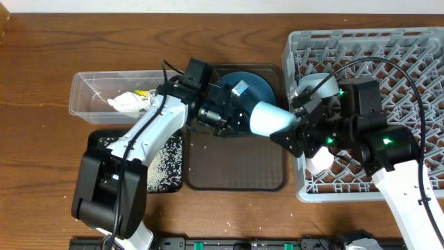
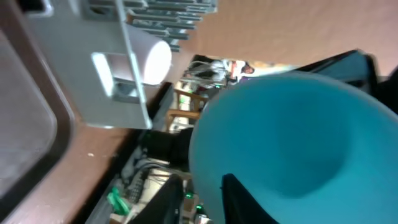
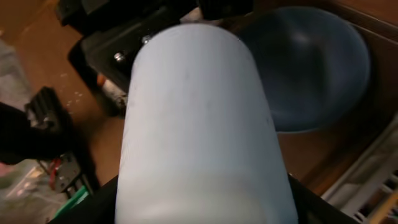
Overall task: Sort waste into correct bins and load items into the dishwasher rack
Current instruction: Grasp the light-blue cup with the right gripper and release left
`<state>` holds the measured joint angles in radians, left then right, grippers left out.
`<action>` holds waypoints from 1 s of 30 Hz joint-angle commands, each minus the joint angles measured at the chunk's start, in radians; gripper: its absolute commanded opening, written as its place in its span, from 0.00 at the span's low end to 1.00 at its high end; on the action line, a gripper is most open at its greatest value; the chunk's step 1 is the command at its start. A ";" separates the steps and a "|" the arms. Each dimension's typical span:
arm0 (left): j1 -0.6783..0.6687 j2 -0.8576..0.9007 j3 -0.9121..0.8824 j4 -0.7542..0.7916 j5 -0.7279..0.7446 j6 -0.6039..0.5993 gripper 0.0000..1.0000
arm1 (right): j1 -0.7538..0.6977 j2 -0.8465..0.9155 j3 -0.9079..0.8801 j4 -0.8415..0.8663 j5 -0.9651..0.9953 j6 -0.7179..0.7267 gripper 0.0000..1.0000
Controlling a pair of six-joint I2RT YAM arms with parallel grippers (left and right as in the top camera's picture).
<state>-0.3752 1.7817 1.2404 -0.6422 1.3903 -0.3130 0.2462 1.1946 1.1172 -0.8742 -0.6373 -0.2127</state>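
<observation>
Two arms meet over the right edge of one brown serving tray (image 1: 236, 167), with one light-blue cup (image 1: 269, 118) lying on its side in the air between them. The cup's open mouth faces the left gripper (image 1: 239, 114) and its closed end faces the right gripper (image 1: 295, 132). The right gripper is clamped around the cup body: in the right wrist view its two fingers flank the cup at either side. The left gripper has one finger (image 2: 239, 199) inside the cup mouth and the other outside the rim; whether it grips the wall or has let go cannot be told. One dark-blue plate (image 1: 253, 83) sits at the far end of the serving tray, just behind the cup. One grey dishwasher rack (image 1: 416, 48) stands to the right, holding one pale-blue bowl (image 1: 316, 87) at its left edge and one pale pink cup (image 1: 319, 161) nearer the front. One clear tub (image 1: 83, 104) at the left contains one piece of crumpled white paper (image 1: 128, 103) and one yellow-green packet (image 1: 142, 92). One black tray (image 1: 97, 142) in front of the tub carries many loose rice grains (image 1: 163, 163), too many to count. All stand on one wooden table (image 1: 41, 173).
</observation>
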 commanded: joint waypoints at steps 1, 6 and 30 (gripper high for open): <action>-0.002 -0.018 0.007 -0.017 -0.050 0.041 0.29 | -0.004 -0.012 0.016 0.014 0.087 -0.002 0.49; 0.000 -0.018 0.007 -0.015 -0.103 0.043 0.34 | -0.004 -0.012 0.016 0.018 0.105 -0.002 0.47; 0.095 -0.018 0.007 -0.031 -0.777 0.043 0.89 | -0.004 -0.011 0.016 -0.132 0.668 0.350 0.34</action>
<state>-0.2813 1.7817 1.2404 -0.6708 0.6846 -0.2832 0.2462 1.1946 1.1172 -0.9962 -0.0326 0.0425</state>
